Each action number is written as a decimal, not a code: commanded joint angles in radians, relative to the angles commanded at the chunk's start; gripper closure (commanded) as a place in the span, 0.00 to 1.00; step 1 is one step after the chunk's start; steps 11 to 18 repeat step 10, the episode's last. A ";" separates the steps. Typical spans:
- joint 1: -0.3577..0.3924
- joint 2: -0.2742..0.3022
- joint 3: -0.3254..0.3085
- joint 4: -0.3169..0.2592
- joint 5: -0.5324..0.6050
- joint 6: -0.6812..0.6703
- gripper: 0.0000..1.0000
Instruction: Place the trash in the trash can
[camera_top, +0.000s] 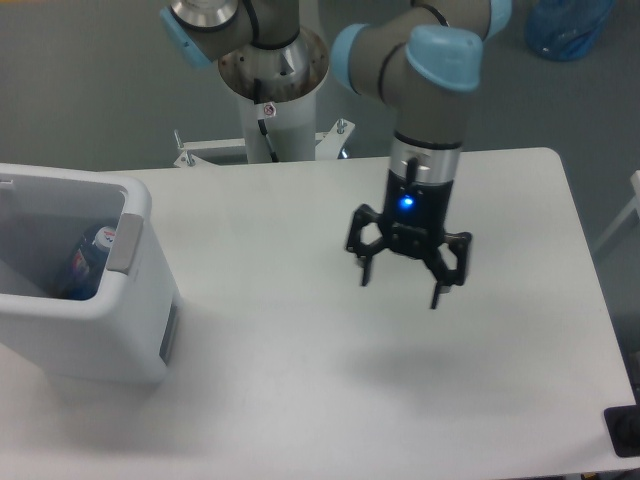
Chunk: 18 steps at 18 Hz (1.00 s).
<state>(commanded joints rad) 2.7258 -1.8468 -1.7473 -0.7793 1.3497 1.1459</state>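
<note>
Camera view: empty gripper (402, 285) right of centre, trash can (135, 290) far off at the left edge.

Tilted well off straight down with its fingers (364, 270) spread and nothing between them, the gripper hangs above bare white table (300, 400) — a soft shadow lies just below it on the surface. The trash can stands at the frame's left edge, well apart from the gripper, so any delivery would mean a long sweep leftward. Inside the can, against its right wall, sits the bottle (85, 262), bluish label and cap showing, its long axis running roughly upright and leaning toward the upper right. The wrapper cannot be made out — it may be lying deeper in the can, hidden by the near wall. No trash is visible on the table, so the task is probably nearly or fully done.
</note>
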 joint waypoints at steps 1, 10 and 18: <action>0.000 -0.015 0.014 0.000 0.015 0.002 0.00; -0.057 -0.058 0.031 -0.018 0.166 0.008 0.00; -0.057 -0.058 0.031 -0.018 0.166 0.008 0.00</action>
